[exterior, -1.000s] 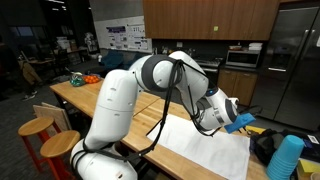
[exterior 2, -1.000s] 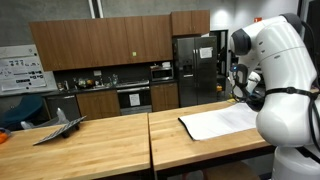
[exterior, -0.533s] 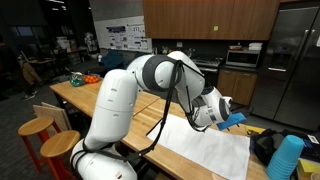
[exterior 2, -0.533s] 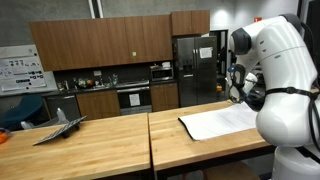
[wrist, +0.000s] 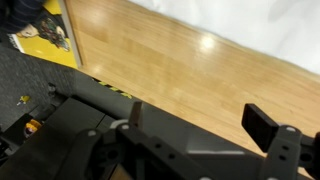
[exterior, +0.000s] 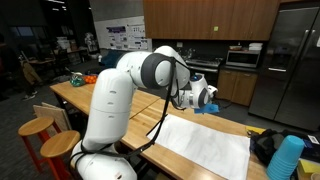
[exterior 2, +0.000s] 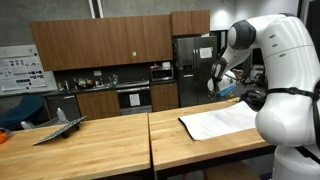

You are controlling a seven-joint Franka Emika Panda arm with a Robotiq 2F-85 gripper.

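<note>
My gripper (wrist: pixel 200 120) stands open in the wrist view, and nothing is between its two dark fingers (wrist: pixel 266 127). Below it I see bare wooden tabletop (wrist: pixel 170 50) and the table's edge. In both exterior views the gripper (exterior: pixel 208 97) (exterior 2: pixel 221 80) hangs in the air above the table's far side, touching nothing. A large white sheet (exterior: pixel 206 146) (exterior 2: pixel 222 121) lies flat on the table, apart from the gripper. Its corner (wrist: pixel 270 25) shows at the upper right of the wrist view.
A blue cylinder (exterior: pixel 287 157) and a black bag (exterior: pixel 264 146) sit at the table's end. Two wooden stools (exterior: pixel 36 127) stand by the table, with orange fruit (exterior: pixel 91 78) at the far end. A grey folded object (exterior 2: pixel 58 128) lies on the adjoining table. Dark floor (wrist: pixel 30 85) lies beyond the edge.
The arm lifted and swung away from the sheet's end toward the table's far side. The jaws opened wide over the last second.
</note>
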